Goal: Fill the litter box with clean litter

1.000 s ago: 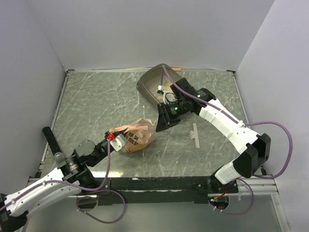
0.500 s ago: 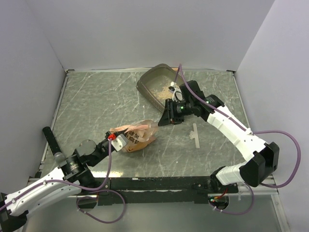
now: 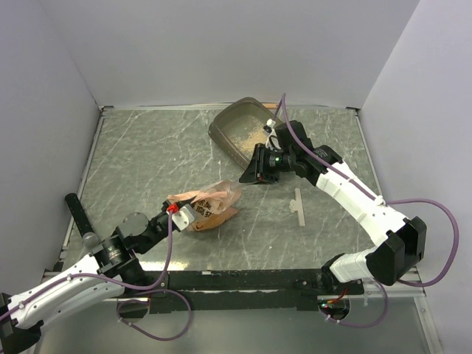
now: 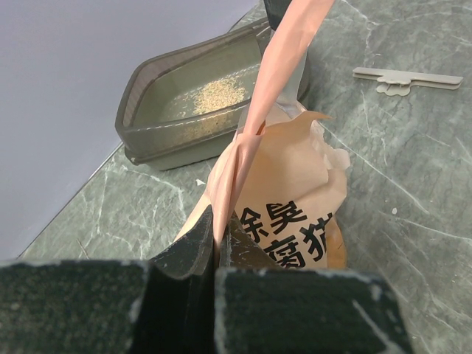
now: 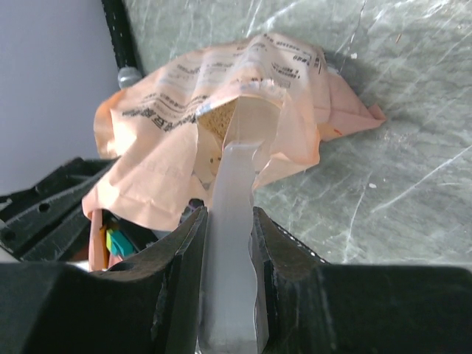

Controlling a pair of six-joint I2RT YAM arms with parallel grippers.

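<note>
The grey-brown litter box (image 3: 225, 122) sits at the back of the table, with a thin layer of tan clean litter (image 3: 249, 137) in it. It also shows in the left wrist view (image 4: 147, 136), with its litter (image 4: 214, 92). The orange-pink printed bag (image 3: 212, 200) lies mid-table. My left gripper (image 3: 179, 214) is shut on the bag's edge (image 4: 243, 158); in the left wrist view the gripper (image 4: 220, 223) pinches it flat. My right gripper (image 3: 254, 171) is between bag and box, shut (image 5: 228, 212) on a pale grey scoop handle (image 5: 234, 192). The handle points at the bag's open mouth, where litter (image 5: 216, 118) shows.
A flat beige clip strip (image 3: 298, 205) lies on the table right of the bag, also seen in the left wrist view (image 4: 405, 77). Grey walls close in the back and both sides. A black bar runs along the near edge (image 3: 243, 280).
My right gripper has drawn back slightly from the bag toward the litter box, and the arm has shifted right, uncovering the litter in the box. The left gripper keeps its hold on the bag.
</note>
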